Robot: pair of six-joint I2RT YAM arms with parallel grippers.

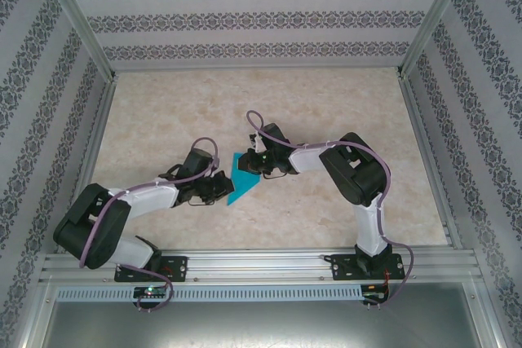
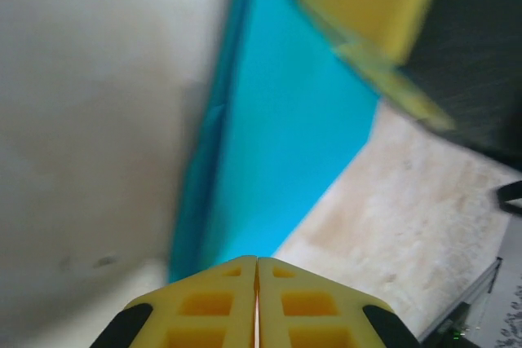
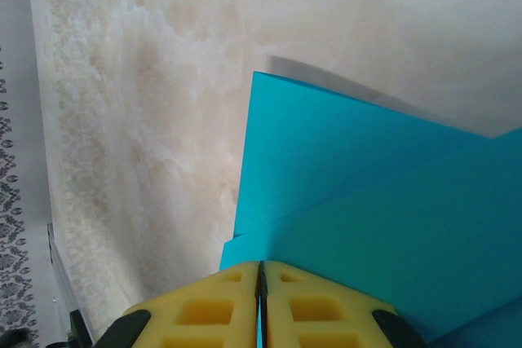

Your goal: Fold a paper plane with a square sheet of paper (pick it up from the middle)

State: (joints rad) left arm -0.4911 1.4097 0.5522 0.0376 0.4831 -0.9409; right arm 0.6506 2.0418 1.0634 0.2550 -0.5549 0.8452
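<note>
The square sheet of paper (image 1: 242, 178) is teal-blue and partly folded, and it lies mid-table between my two grippers. In the right wrist view the paper (image 3: 367, 201) shows one layer overlapping another, and teal runs into the slit between the fingers of my right gripper (image 3: 261, 265), which is slightly open. My left gripper (image 2: 257, 260) is shut, fingers pressed flat together. The paper's near corner (image 2: 277, 144) reaches those tips, but I cannot tell whether it is pinched. A blurred yellow finger (image 2: 367, 6) of the right gripper sits at the paper's far side. From above, the left gripper (image 1: 222, 187) is at the paper's left edge and the right gripper (image 1: 255, 167) at its upper right.
The tabletop (image 1: 326, 112) is pale marble. Patterned walls (image 1: 261, 14) close it in at the back and both sides, with metal posts at the corners. An aluminium rail (image 1: 261, 266) carrying both arm bases runs along the near edge.
</note>
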